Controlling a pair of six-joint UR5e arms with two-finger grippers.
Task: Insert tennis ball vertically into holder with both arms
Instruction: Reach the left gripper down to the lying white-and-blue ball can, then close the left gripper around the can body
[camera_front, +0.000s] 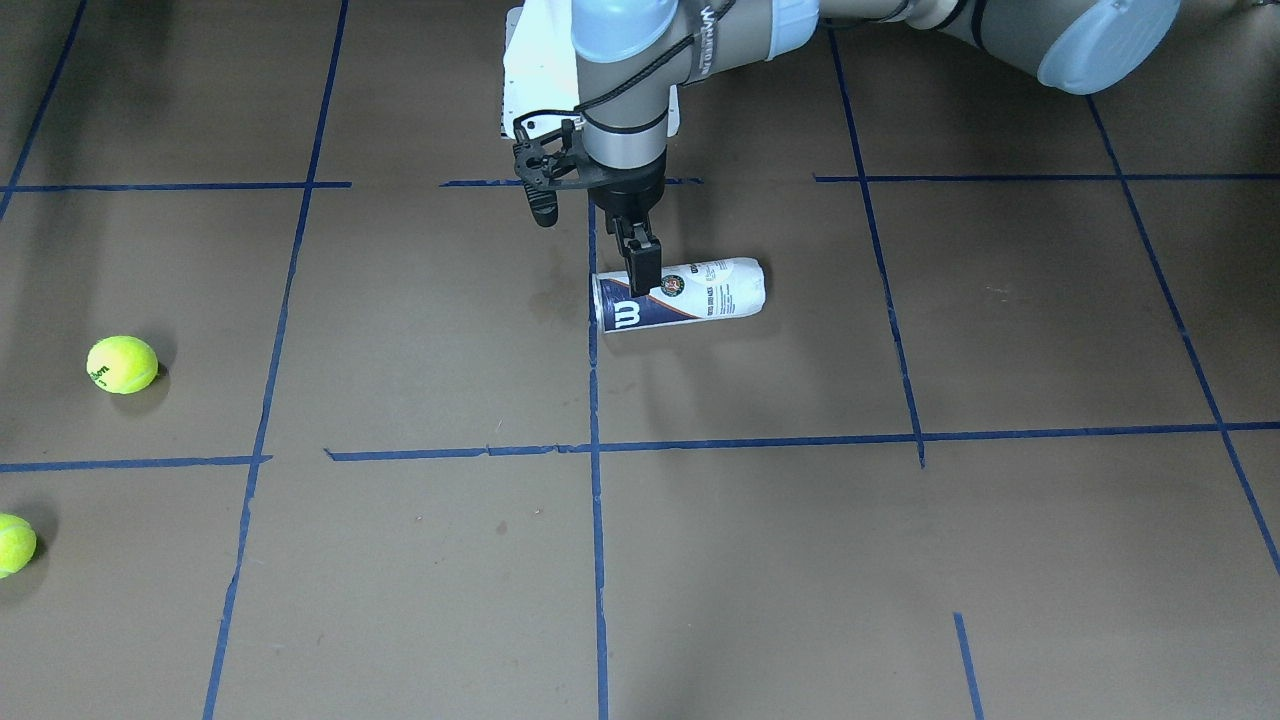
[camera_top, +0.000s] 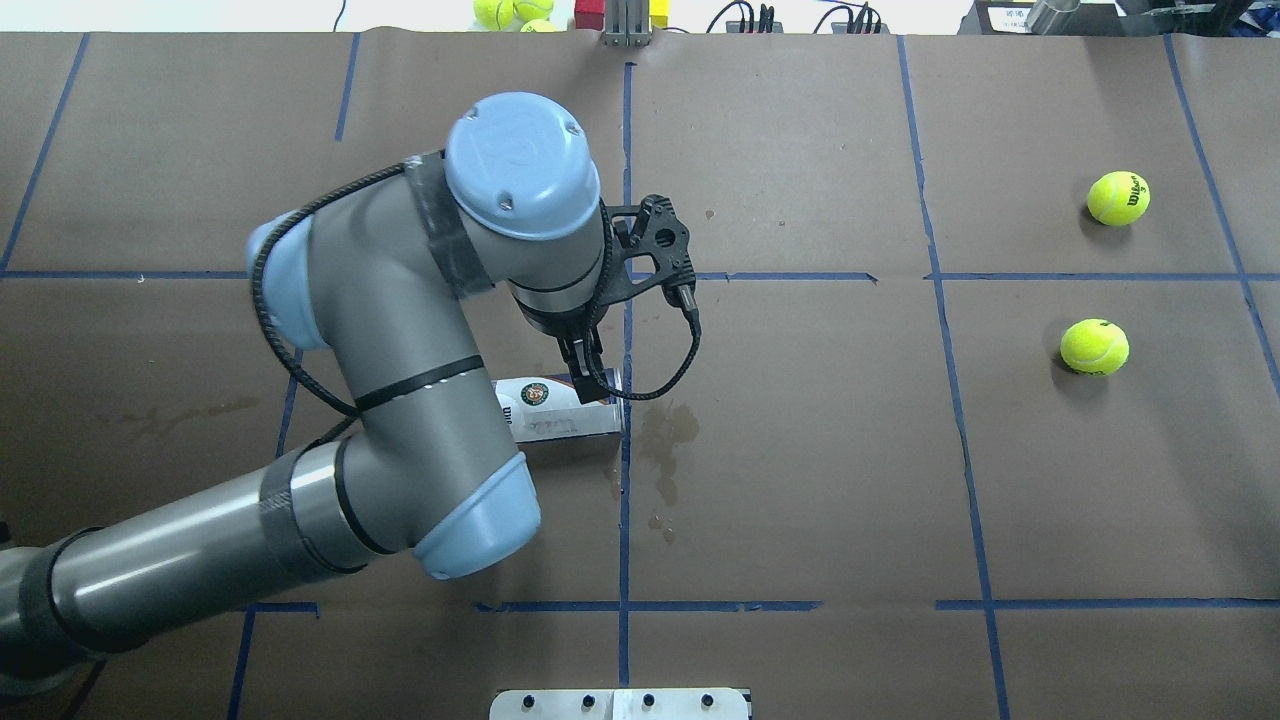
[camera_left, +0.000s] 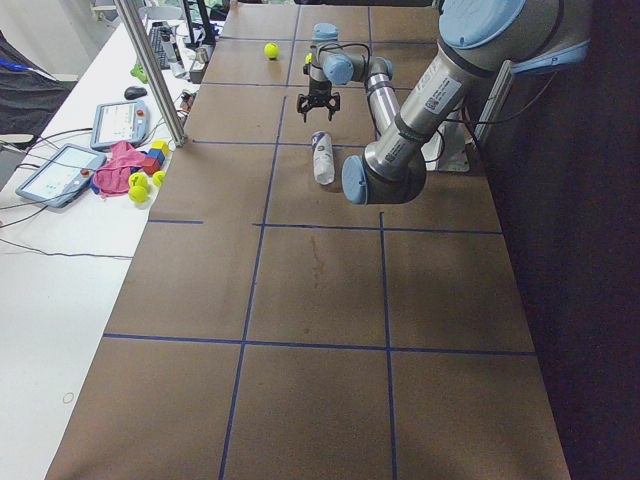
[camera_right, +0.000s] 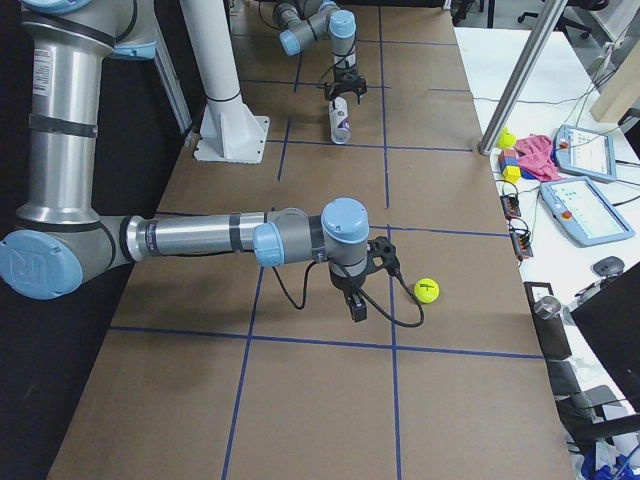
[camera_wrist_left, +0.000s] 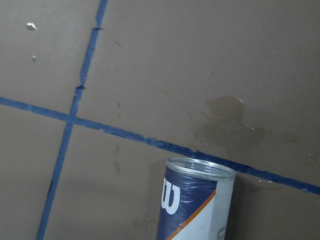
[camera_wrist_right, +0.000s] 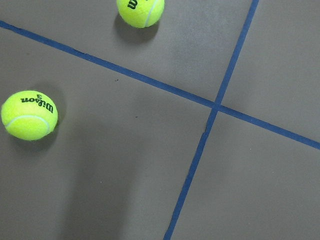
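Observation:
The holder (camera_front: 700, 290), a clear tube with a navy and white "W" label, lies on its side near the table's middle. It also shows in the overhead view (camera_top: 560, 415) and the left wrist view (camera_wrist_left: 195, 205), where its open end faces the camera. My left gripper (camera_front: 640, 278) points down over the tube's open end with its fingers spread; it also shows from overhead (camera_top: 583, 378). Two tennis balls (camera_top: 1118, 198) (camera_top: 1094, 346) lie on the table's right part. My right gripper (camera_right: 357, 308) hangs beside one ball (camera_right: 427, 290); I cannot tell whether it is open. Both balls show below it (camera_wrist_right: 29, 114) (camera_wrist_right: 140, 11).
Blue tape lines grid the brown table. A wet stain (camera_top: 665, 440) lies beside the tube. A white pedestal base (camera_right: 230, 130) stands at the robot's side. A metal post (camera_left: 150, 70), tablets and toys are on the operators' side table.

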